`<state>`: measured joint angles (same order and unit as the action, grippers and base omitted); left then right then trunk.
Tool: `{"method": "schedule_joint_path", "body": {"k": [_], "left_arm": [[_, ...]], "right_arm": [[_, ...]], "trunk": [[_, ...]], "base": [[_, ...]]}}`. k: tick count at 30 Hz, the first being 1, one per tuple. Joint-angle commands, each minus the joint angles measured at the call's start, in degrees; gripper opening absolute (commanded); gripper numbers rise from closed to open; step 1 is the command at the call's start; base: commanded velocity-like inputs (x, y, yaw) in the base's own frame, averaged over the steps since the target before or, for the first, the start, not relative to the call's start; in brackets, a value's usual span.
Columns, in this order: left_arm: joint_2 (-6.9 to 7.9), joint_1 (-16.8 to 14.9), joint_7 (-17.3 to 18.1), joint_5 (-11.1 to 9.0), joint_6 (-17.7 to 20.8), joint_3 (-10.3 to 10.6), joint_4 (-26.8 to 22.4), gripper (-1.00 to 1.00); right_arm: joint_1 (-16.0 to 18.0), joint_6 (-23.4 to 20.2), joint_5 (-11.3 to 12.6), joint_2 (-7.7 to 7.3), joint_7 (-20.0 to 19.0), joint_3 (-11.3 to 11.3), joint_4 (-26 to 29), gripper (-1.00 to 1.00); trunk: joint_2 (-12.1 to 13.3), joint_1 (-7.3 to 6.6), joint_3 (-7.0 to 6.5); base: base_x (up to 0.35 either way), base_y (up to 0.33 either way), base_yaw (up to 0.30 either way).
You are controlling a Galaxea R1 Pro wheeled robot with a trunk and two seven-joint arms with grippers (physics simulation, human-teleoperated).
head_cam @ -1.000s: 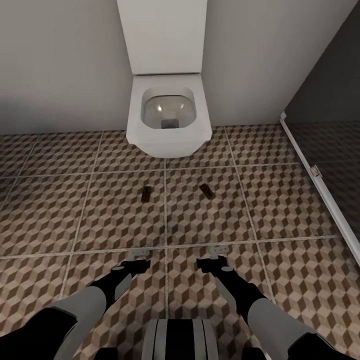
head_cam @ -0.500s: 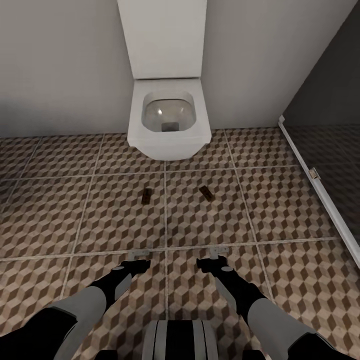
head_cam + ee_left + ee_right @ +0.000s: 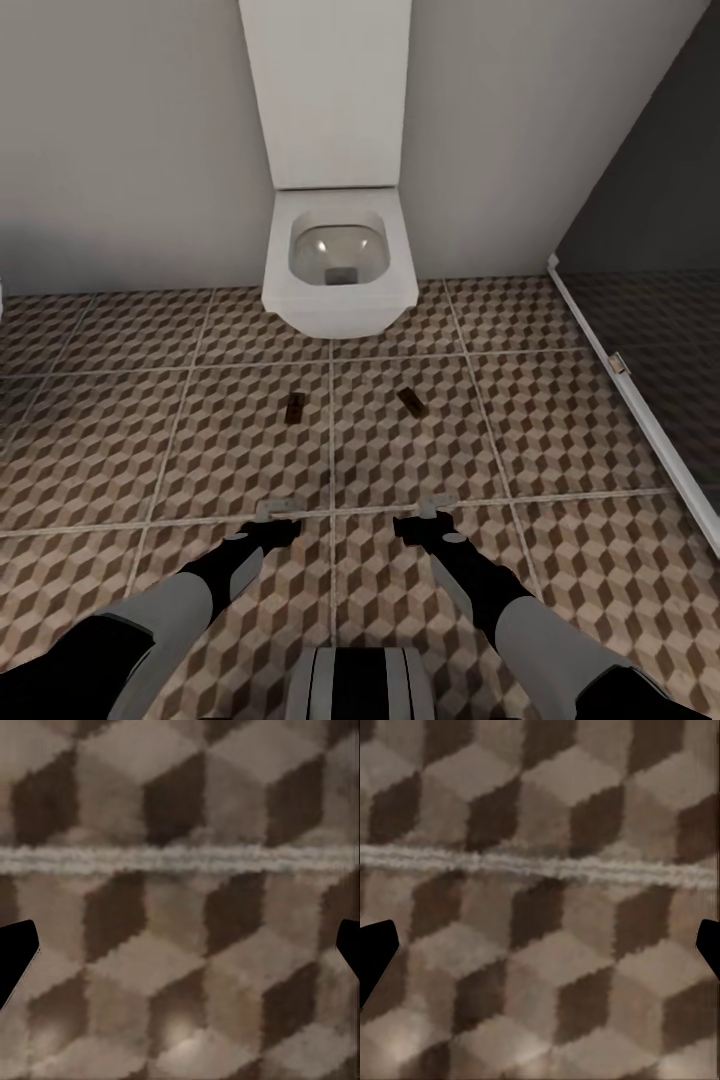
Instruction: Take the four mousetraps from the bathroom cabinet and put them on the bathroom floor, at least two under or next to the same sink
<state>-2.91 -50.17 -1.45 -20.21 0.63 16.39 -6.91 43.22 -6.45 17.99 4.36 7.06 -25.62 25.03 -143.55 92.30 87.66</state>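
A: Any writing, brand, label?
B: None legible. Plain white toilet point(image 3: 338, 262) w/ its raised white lid against a grey wall, dark glass partition point(image 3: 655, 260) at the view's right on a white rail.

A: Mousetraps?
B: Two lie on the bathroom floor point(image 3: 560, 420), the cube-pattern tiles, just in front of the toilet bowl. Left mousetrap point(image 3: 294, 408) sits left of the centre grout line, right mousetrap point(image 3: 410, 402) right of it, angled. They're apart from each other, small and dark from the head cam; detail too small to read.

A: Arms?
B: Both reach fwd & down from the trunk, roughly symmetric, elbows out, forearms converging a bit. Left gripper point(image 3: 279, 509) and right gripper point(image 3: 437, 507) hang over the grout line nearer the robot, well short of the traps.

A: Jaws?
B: Both spread wide, holding nothing. In the left wrist view the dark fingertips point(image 3: 16, 956) sit at opposite edges w/ only tile and a grout line between; same in the right wrist view, fingertips point(image 3: 375, 952) at the edges over tile.
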Motion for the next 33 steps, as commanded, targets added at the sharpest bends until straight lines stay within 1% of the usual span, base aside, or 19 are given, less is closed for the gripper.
{"method": "schedule_joint_path", "body": {"k": [1, 24, 33], "left_arm": [[0.01, -0.01, -0.18, -0.53, 0.07, 0.45, -0.03, 1.00], [0.01, -0.01, -0.20, -0.53, 0.08, 0.43, -0.03, 1.00], [0.01, -0.01, -0.21, -0.53, 0.13, 0.48, -0.03, 1.00]], "right_arm": [[0.03, -0.26, 0.46, -0.05, 0.50, -0.48, 0.11, 1.00], [0.03, -0.30, 0.46, -0.05, 0.50, -0.48, 0.11, 1.00], [0.03, -0.31, 0.44, -0.06, 0.50, -0.48, 0.11, 1.00]], "trunk": [[0.00, -0.03, -0.20], [0.31, -0.62, -5.29], [3.92, -2.60, -6.91]], "base": [[0.000, 0.000, 0.000], [0.000, 0.000, 0.000], [0.000, 0.000, 0.000]]}}
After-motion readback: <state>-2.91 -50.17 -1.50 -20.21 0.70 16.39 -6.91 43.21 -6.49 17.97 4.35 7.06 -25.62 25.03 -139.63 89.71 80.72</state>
